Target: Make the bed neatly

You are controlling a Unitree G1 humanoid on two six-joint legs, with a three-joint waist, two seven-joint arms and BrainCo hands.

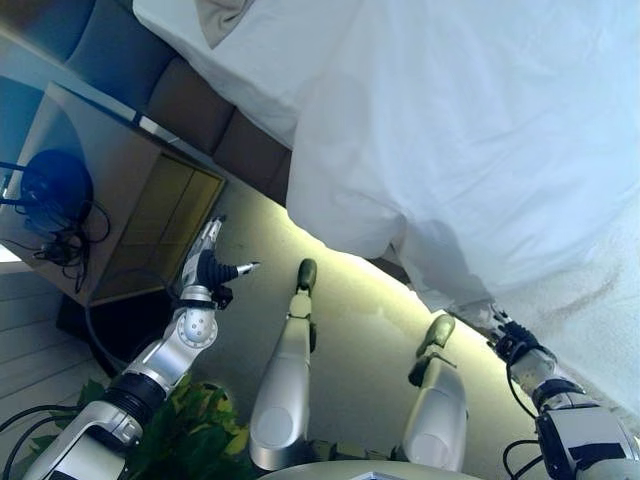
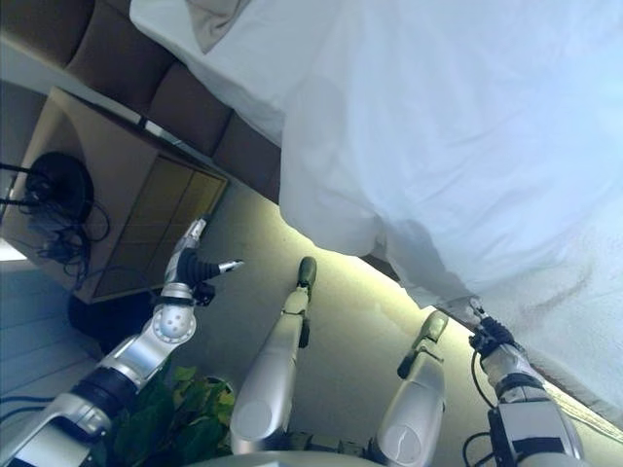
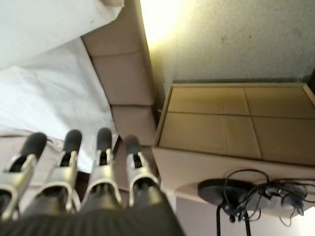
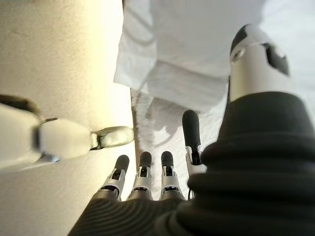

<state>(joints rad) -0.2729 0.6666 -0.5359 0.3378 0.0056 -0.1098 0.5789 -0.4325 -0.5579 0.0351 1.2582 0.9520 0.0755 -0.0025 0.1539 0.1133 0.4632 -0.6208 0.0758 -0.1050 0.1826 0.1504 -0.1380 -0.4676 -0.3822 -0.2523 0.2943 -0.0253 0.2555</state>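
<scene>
1. Left eye view shows the white duvet [image 1: 470, 140] covering most of the bed, with its lower edge hanging over the mattress side above the floor [image 1: 360, 330].
2. The right hand [image 1: 505, 335] is positioned at that hanging edge, touching or just beside the cloth. The right wrist view shows its fingers [image 4: 141, 169] straight and extended, with no cloth gripped; the thumb stands apart.
3. The left hand [image 1: 212, 262] is positioned well apart from the duvet, above the floor beside the wooden nightstand [image 1: 120, 190]. The left wrist view shows its fingers [image 3: 103, 152] straight and empty.
4. Governing relation: the duvet edge runs diagonally from the headboard [image 1: 190, 100] end towards the right hand and beyond. The duvet lies directly ahead of the right fingertips.
5. Judgement: the right hand is the nearer hand and is the likely one to take the edge. The left hand needs to cross towards the bed before it can assist.
6. A pillow [image 1: 225, 15] corner shows at the head end.
</scene>
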